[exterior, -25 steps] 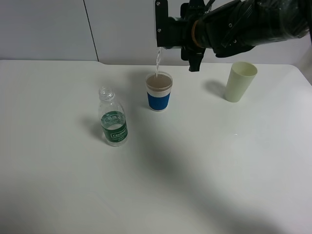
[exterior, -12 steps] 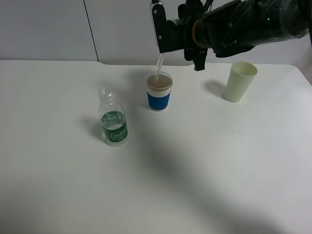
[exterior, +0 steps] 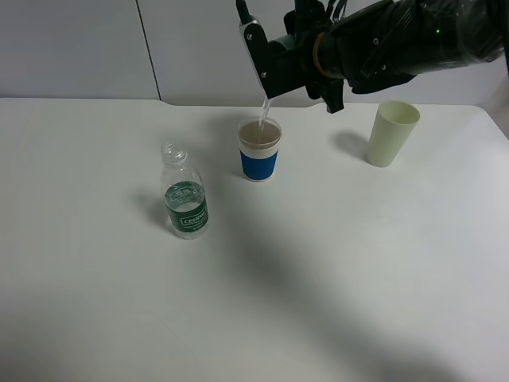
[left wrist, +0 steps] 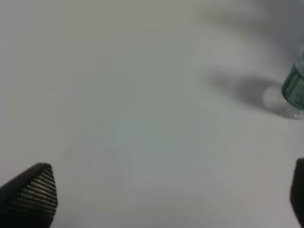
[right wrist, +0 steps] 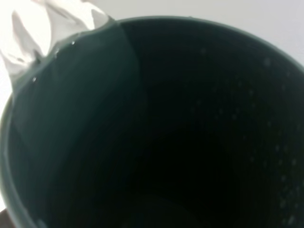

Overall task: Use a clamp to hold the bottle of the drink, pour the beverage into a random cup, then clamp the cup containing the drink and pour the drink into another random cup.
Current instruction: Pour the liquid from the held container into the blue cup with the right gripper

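Note:
High at the back, my right gripper point(exterior: 272, 57) is shut on the dark teal cup point(exterior: 288, 73), which is tipped steeply over the white cup with a blue band point(exterior: 260, 150). A thin stream of clear beverage point(exterior: 265, 107) falls from the teal cup's rim into the white cup. The right wrist view looks into the teal cup point(right wrist: 180, 133), with the beverage point(right wrist: 42, 33) spilling over its rim. The uncapped bottle point(exterior: 184, 192) with a green label stands upright at the left. The left wrist view shows the bottle's base point(left wrist: 295, 88) and my left gripper point(left wrist: 164, 199) open over bare table.
A pale yellow-green cup point(exterior: 391, 133) stands upright at the back right, under my right arm point(exterior: 413, 40). The white table point(exterior: 318, 278) runs to a grey wall behind the cups.
My right gripper has turned further and tipped the teal cup more steeply. The stream still falls into the white cup. The bottle and the other cups have not moved.

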Robot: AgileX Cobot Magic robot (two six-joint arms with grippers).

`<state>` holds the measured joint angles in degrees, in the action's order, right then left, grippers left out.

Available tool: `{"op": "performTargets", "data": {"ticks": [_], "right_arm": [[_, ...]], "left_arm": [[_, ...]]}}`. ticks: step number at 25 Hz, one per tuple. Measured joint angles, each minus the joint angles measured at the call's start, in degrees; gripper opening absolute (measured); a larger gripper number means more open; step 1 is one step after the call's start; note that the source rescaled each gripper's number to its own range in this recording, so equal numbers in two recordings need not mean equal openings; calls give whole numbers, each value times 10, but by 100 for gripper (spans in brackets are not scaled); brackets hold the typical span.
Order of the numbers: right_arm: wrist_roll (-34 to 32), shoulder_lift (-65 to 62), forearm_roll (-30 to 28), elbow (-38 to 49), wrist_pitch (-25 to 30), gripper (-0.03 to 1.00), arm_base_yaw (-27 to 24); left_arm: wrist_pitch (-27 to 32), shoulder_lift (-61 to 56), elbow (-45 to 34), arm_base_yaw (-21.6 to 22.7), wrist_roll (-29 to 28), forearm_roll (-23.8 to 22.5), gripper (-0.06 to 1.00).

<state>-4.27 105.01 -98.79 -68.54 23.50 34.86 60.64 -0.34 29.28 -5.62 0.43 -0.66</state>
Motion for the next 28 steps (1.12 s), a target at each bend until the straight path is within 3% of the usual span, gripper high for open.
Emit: {"op": "performTargets", "data": {"ticks": [13, 17, 21, 24, 26, 28], "right_arm": [[109, 0, -1, 0, 1, 0, 0], [170, 0, -2, 0, 3, 0, 0], [158, 0, -2, 0, 3, 0, 0], [-6, 0, -2, 0, 3, 0, 0], [-262, 0, -2, 0, 3, 0, 0], [-419, 0, -2, 0, 3, 0, 0]], "left_arm": [[0, 0, 0, 0, 0, 0, 100], [1, 0, 0, 0, 0, 0, 100], [1, 0, 0, 0, 0, 0, 100], [1, 0, 0, 0, 0, 0, 100], [1, 0, 0, 0, 0, 0, 100], [1, 0, 0, 0, 0, 0, 100]]}}
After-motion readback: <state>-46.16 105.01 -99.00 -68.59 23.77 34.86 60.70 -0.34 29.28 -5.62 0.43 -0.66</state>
